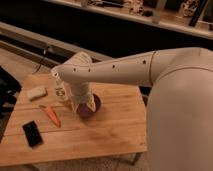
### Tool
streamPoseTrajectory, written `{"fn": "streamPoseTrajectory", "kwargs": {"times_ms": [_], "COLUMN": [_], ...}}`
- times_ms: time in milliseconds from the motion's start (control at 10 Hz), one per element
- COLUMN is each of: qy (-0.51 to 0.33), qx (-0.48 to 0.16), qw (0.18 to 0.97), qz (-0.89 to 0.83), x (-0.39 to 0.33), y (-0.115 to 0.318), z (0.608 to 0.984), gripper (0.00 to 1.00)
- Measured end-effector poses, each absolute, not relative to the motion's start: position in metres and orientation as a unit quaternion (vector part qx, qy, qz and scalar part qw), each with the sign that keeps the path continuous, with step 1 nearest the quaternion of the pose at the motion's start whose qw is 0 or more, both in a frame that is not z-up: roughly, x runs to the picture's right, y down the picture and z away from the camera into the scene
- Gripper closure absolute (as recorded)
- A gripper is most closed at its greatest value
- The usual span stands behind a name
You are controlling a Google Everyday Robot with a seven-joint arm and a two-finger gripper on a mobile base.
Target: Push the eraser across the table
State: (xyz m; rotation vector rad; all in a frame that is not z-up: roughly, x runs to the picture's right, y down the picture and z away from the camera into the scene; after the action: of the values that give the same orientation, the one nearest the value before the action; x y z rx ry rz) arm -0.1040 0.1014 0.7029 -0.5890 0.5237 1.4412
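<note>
1. Camera view: one table (115,135) with a light wooden plank top is seen; one dark leg shows under its near right corner.
2. Containers: one dark purple round object (94,107), possibly a bowl, sits near the middle of the top. Its contents cannot be told, as the inside is covered by the arm.
3. Counts: one eraser (36,93), one carrot (51,115), one black flat slab (32,133), one purple round object and one white arm (120,72) are counted.
4. The eraser, a pale block, is located near the far left corner of the table, lying flat and apart from everything else. Its long axis runs roughly left to right in the picture, with the right end tipped slightly toward the far edge.
5. The carrot is placed between the eraser and the black slab, its long axis diagonal and its thin end toward the near right.
6. The black slab is laid near the front left edge.
7. The gripper (83,103) is held high above the purple object, on its left side and well apart from the eraser. It is part open.
</note>
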Motion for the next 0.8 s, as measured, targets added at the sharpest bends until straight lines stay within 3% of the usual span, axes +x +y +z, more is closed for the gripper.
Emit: {"fn": "streamPoseTrajectory", "kwargs": {"times_ms": [800], "qy": [0.234], "qx": [-0.263], "qw": [0.681], "qz": [0.642], "x": [-0.1040], "y": [0.1017], "z": [0.7031], "gripper": [0.35]}}
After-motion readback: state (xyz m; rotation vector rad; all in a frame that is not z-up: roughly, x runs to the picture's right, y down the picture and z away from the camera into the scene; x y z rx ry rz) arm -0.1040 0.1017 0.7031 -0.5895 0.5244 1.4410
